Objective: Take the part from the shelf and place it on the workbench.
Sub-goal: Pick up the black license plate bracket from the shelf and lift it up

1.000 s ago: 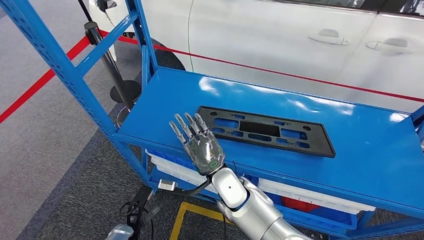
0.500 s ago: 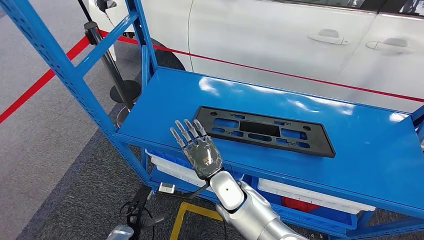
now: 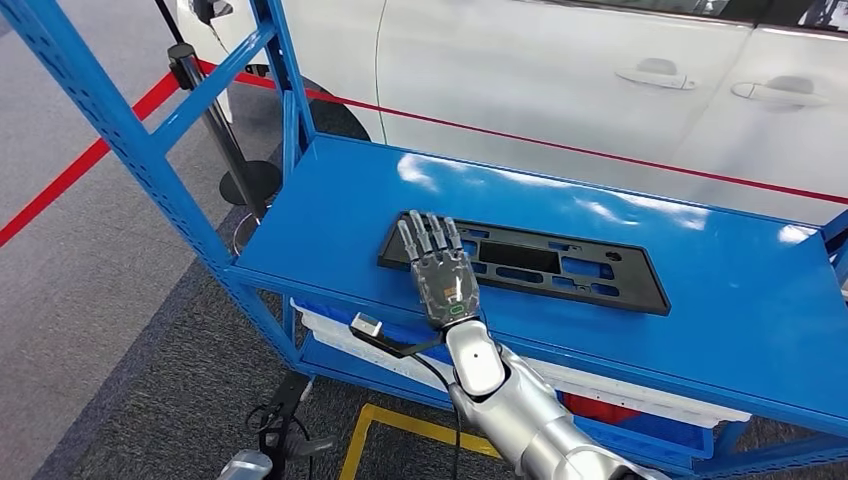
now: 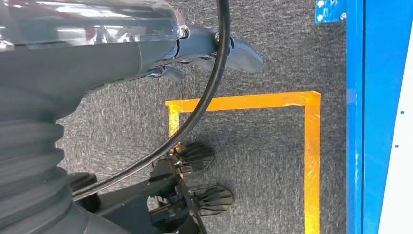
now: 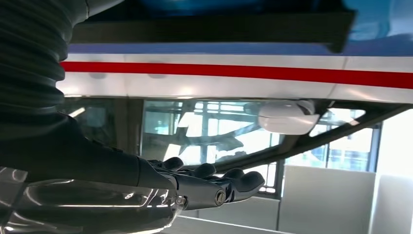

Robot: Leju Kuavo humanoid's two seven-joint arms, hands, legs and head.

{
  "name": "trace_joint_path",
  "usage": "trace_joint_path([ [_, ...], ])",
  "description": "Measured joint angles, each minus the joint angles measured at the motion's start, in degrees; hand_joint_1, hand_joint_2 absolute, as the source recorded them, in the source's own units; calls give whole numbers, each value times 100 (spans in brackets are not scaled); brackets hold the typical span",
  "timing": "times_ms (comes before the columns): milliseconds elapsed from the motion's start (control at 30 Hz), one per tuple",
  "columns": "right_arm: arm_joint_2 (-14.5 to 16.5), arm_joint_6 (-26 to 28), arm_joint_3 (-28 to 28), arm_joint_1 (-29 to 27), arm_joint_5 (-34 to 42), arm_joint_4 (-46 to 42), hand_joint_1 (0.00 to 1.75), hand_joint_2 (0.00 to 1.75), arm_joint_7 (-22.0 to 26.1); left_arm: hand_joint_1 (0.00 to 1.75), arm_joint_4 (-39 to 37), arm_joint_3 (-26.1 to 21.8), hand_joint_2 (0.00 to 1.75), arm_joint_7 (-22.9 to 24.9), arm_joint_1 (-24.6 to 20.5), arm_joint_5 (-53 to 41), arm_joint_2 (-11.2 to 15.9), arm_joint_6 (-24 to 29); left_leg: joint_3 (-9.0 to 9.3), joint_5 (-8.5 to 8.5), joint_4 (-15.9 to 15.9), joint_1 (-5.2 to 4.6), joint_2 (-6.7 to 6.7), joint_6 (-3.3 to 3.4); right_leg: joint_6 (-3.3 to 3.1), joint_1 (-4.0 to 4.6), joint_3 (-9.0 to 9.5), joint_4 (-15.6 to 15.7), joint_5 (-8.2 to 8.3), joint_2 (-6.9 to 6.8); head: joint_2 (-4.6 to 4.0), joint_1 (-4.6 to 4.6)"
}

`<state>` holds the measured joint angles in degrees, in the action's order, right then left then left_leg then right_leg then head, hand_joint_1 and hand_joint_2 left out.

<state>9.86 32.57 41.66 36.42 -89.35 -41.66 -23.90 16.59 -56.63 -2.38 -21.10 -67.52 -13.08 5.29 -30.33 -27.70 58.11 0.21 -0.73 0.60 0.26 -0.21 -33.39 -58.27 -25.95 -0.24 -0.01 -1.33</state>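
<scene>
Hovering flat over the black part's [image 3: 540,262] near end, the right hand [image 3: 441,278] holds nothing, fingers extended.

Bare blue shelf [image 3: 330,215] surface lies open all around the black part [image 3: 560,265], widest toward the shelf's right end. The slanted blue upright [image 3: 120,130] and its brace wall off the shelf's end beside the part.

The head view looks down on the glossy blue metal shelf [image 3: 620,250] from close above. The left wrist view faces the grey carpet floor [image 4: 253,146] – the right wrist view, low, faces the white car [image 5: 219,83].
</scene>
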Motion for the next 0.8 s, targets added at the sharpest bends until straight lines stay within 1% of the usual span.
trace_joint_path([
  [133, -58, -15, -7, 217, 0, 359, 0, 175, -140, 0, 0, 114, 175, 82, -3, 11, -36, 2, 1, 0, 1, 0, 3, 0, 0, 0, -1, 0, 0, 2, 1, -1],
  [300, -102, 41, -125, 272, 0, 695, 0, 175, 4, 0, 0, 204, 175, 114, -6, 75, -75, 55, -2, -1, 0, 0, 4, 0, 0, 0, -3, 0, 0, 2, 1, -1],
  [433, -113, 36, -143, 264, 0, 855, 0, 175, 23, 0, 0, 247, 175, 53, -5, 170, -89, 79, -2, -1, 0, 0, 5, 0, 0, 1, -4, 0, 0, 3, 1, 0],
  [667, -125, -273, -135, 333, -1, 1046, 0, 175, -174, 0, 0, 275, 175, -30, 0, 309, -89, 92, 3, 0, -1, 0, 6, 0, 0, 1, 0, 0, 0, 3, 1, 0],
  [800, -144, -478, -146, 394, -2, 1144, 0, 175, -485, 0, 0, 283, 175, -118, 8, 449, -89, 88, 9, 0, 0, 0, 7, 0, 0, 0, 6, 0, 0, 4, 1, -1],
])
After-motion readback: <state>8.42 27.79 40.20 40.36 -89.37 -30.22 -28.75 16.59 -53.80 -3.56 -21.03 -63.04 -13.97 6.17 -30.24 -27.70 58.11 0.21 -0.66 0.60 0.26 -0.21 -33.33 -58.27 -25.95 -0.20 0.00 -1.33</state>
